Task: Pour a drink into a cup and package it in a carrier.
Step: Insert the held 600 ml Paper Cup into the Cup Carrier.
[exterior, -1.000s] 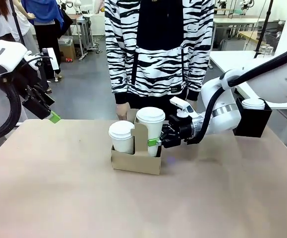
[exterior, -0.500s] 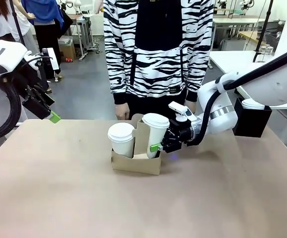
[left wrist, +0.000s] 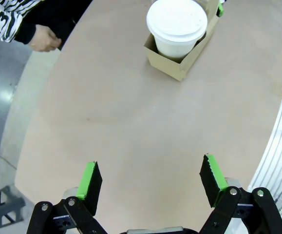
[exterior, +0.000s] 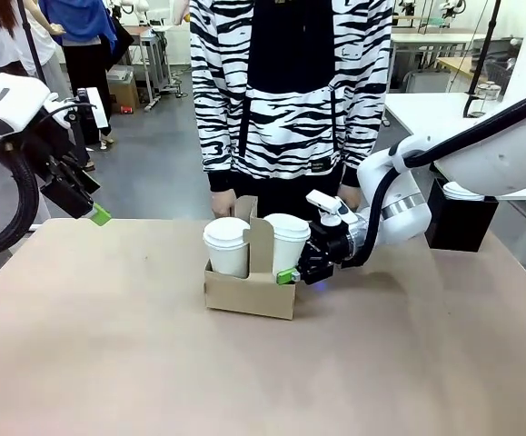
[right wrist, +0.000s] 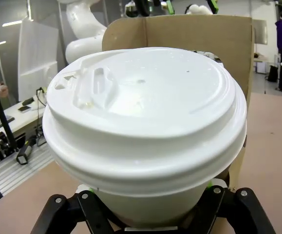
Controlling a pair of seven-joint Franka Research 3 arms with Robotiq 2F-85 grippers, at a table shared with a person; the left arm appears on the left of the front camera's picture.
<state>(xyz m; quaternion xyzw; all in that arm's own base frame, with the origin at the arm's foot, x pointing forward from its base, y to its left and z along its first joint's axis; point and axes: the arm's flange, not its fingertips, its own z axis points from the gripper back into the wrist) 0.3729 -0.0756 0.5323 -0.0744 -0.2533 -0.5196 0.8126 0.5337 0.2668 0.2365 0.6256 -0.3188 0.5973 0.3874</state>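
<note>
**Inspector:** Since the earlier front picture, the cup (exterior: 287, 239) held by the right gripper (exterior: 295, 270) has sunk lower in the carrier's right-hand hole; the lid now sits about level with the second lidded cup (exterior: 227, 243) in the left hole.

**Assistant:** State of the claws?

**Inspector:** Nearest, in the left wrist view, the left gripper (left wrist: 150, 180) stands wide and holds nothing, over bare table (left wrist: 131, 122) well away from the carrier. The right gripper is clamped on the cup's lower wall; its wrist view has the white lid (right wrist: 143, 105) close up, the cardboard handle tab (right wrist: 189, 31) just behind.

**Assistant:** Step in hand?

**Inspector:** Packaging, judged nearly complete. The next move calls for checking that the cup is bottomed, then opening the jaws and backing out sideways without dragging the carrier.

**Assistant:** Obstructions?

**Inspector:** The handle tab stands between the two cups. Farther off, the person (exterior: 290, 91) stands at the table's far edge, directly behind the carrier. The black box of lids (exterior: 462, 218) sits behind the right arm.
</note>
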